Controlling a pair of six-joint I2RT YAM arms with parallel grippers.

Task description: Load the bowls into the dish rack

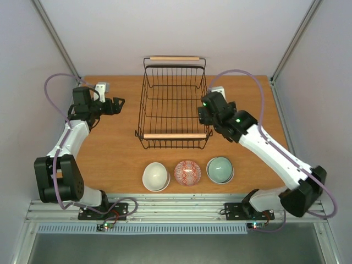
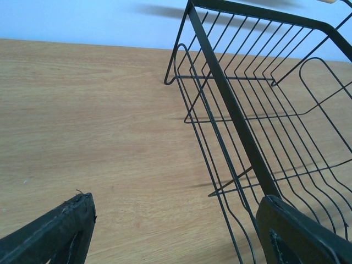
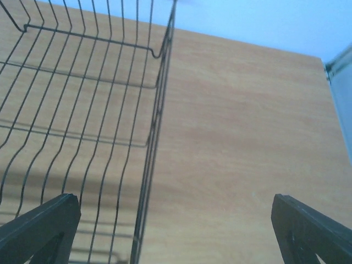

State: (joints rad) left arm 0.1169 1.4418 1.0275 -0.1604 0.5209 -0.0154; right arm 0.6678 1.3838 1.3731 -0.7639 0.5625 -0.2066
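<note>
Right claw (image 1: 202, 114) is held wide and empty over the dish rack (image 1: 174, 135)'s right wall; the pale green bowl (image 1: 220, 169) is set nearest it, toward the arm bases, on the desk (image 1: 110, 154).

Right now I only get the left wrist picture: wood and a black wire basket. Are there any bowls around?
Observer: Three, in a row on the near side of the dish rack: a cream bowl, a red-patterned bowl and a pale green bowl.
Operator: Anything inside the rack?
Observer: Nothing; the whole wire floor is bare.
Operator: And the other pincer?
Observer: The right pincer is open, holding nothing, at the rack's right side.
</note>
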